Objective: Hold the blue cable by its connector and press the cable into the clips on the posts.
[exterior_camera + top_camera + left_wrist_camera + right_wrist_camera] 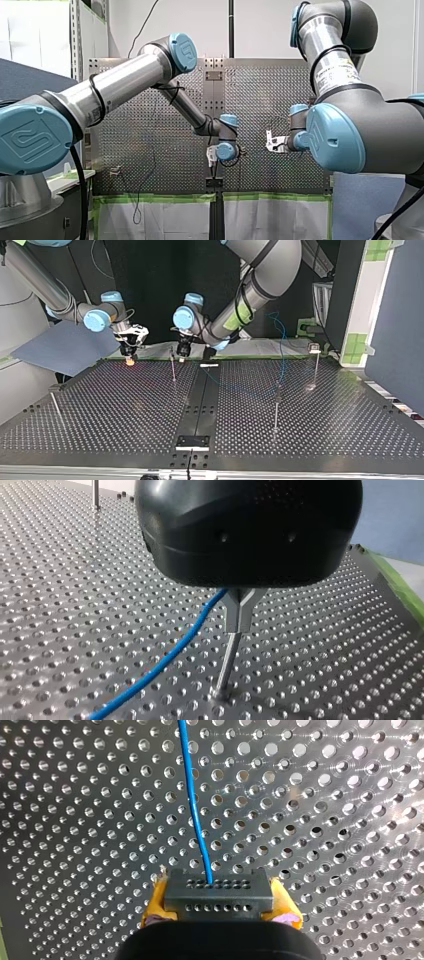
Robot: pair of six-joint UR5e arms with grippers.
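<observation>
Right gripper (220,904) was seen closed on the dark connector (219,895), with its yellow pads (156,902) pressed against the block's two sides. The blue cable (195,810) ran out of the connector's face and away over the perforated table (325,820).

In the left wrist view the cable rose from the table to just beside the forked clip (240,605) on a thin post (227,665), then was lost under the black housing. Whether it was seated in the fork could not be told. Nor could it be told whether the left gripper (183,352) was open or closed, though it was placed directly over that post.

The step in hand was judged to be the seating of the cable in this first clip. For that, a firm grip on the connector was called for, with only light tension, so that the cable would be drawn straight across the fork's mouth. Pressure was best applied downward along the post's axis. A sideways pull was judged likely to bend the slender post or to drag the cable past the clip.
</observation>
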